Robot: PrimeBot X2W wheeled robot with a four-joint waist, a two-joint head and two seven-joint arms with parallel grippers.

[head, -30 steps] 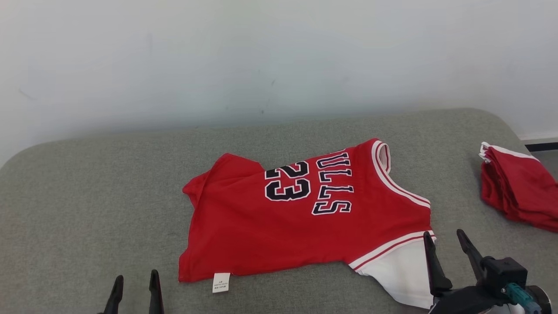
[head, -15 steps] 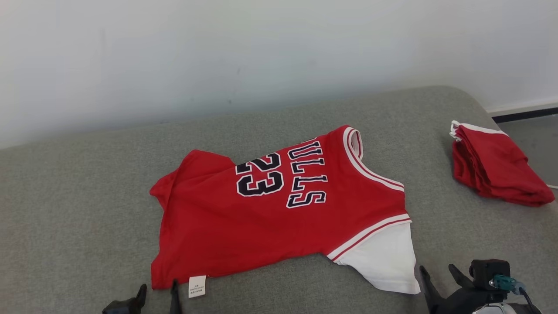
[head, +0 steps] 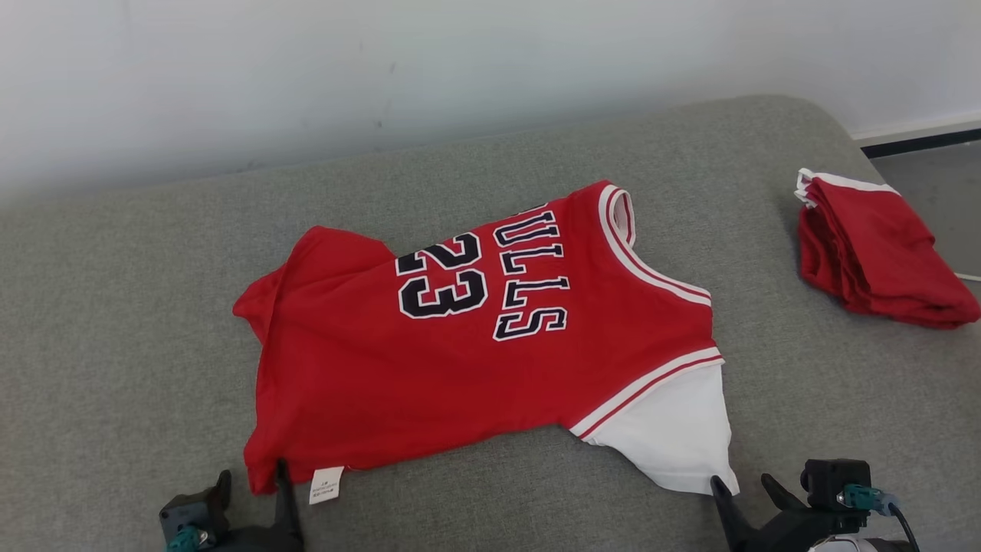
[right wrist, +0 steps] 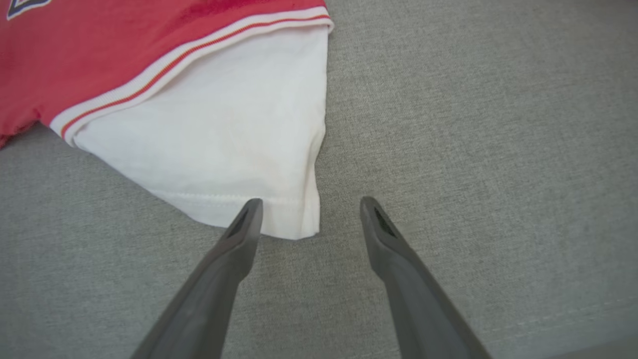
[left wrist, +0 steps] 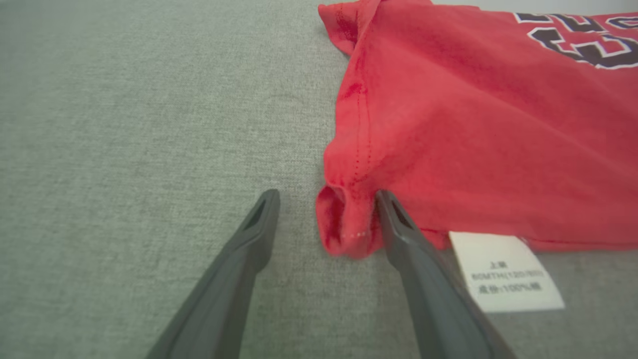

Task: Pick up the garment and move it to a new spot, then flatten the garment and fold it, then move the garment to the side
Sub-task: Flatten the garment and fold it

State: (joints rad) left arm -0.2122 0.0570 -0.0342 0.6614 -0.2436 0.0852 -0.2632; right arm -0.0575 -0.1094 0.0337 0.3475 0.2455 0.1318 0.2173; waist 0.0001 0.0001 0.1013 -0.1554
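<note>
A red jersey [head: 460, 353] printed "BULLS 23", with a white sleeve [head: 674, 437] and a white care label [head: 326, 484], lies spread on the grey cushion [head: 115, 345]. My left gripper [head: 253, 483] is open at the jersey's near left hem corner [left wrist: 344, 224]; that corner sits between the fingers, the right finger over the cloth edge. My right gripper [head: 743, 491] is open at the white sleeve's near corner [right wrist: 294, 214], which lies between its fingertips.
A second folded red garment [head: 874, 253] rests at the cushion's far right edge. A pale wall [head: 383, 69] stands behind the cushion. Dark floor [head: 935, 169] shows past the right end. Bare cushion stretches left of the jersey.
The head camera has tilted down and shifted. Both grippers have come in low to the jersey's near corners: the left now straddles the hem corner, the right sits at the sleeve corner.
</note>
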